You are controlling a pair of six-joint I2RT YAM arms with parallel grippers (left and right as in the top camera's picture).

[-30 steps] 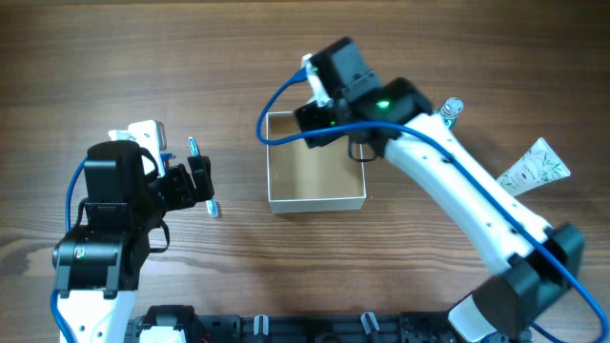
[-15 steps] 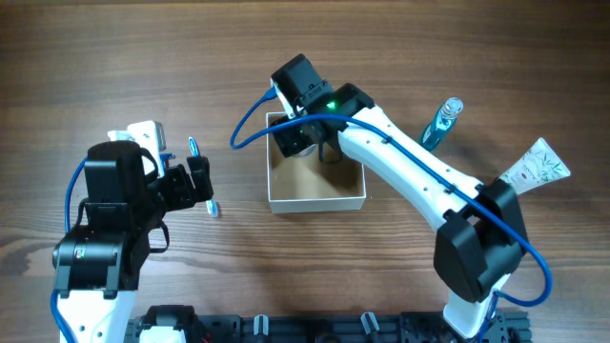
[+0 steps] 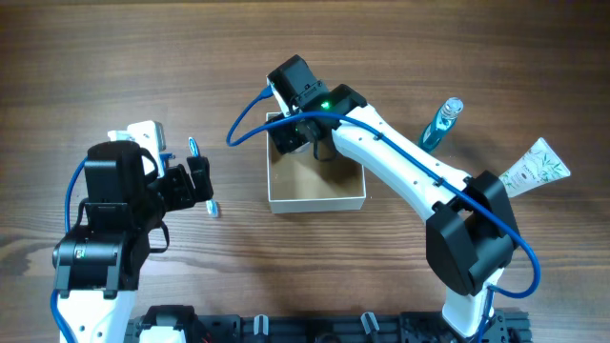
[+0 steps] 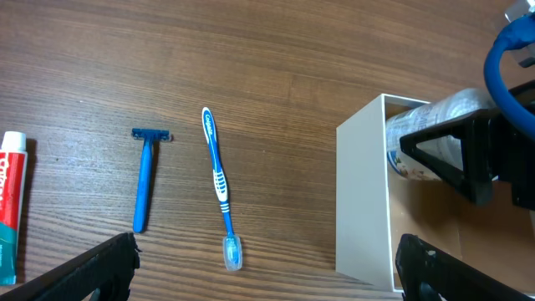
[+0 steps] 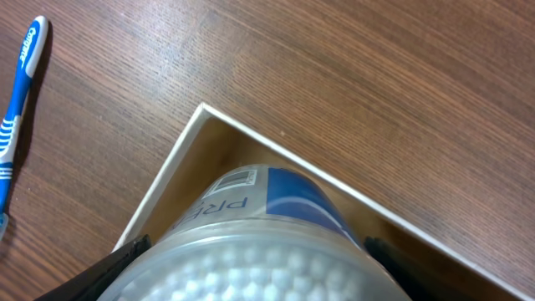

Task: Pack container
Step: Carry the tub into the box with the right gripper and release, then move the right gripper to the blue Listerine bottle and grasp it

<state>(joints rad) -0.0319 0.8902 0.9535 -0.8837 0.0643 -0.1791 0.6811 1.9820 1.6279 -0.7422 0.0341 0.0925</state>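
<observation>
overhead: right gripper [image 3: 297,133] has swung from far-right of the one container [image 3: 315,202], mid-desk, to its far-left corner, so a drop looks imminent; one bottle [image 3: 441,122], one tube [image 3: 534,167] wait right | left wrist: left gripper [image 3: 200,181] spread, empty; one razor [image 4: 145,180], one toothbrush [image 4: 218,180], one toothpaste [image 4: 8,205]; right gripper clamps one swab tub [image 4: 439,110] | right wrist: tub sits low inside that corner.
</observation>
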